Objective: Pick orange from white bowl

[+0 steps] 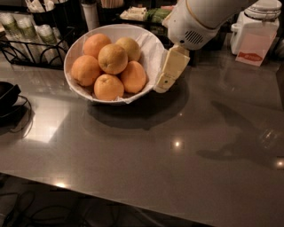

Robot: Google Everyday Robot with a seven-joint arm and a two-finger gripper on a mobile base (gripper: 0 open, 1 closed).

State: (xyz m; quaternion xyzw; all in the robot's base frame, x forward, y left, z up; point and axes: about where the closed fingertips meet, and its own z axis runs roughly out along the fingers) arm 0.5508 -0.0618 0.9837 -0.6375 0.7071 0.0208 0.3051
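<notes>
The white bowl [152, 48], lined with white paper, stands on the grey counter at the back left and holds several fruits. The orange [112, 58], golden and yellower than most of the others, lies on top of the pile in the middle. Deeper orange fruits lie around it. My gripper [170, 70], cream-coloured under a white arm, hangs just outside the bowl's right rim, close to the bowl wall and higher than the rim. It holds nothing that I can see.
A black wire rack with cups [24, 31] stands behind the bowl at the left. A black object with a cable [8, 96] lies at the left edge. A white jar with a red label [255, 37] stands at the back right. Packets [144, 13] lie at the back.
</notes>
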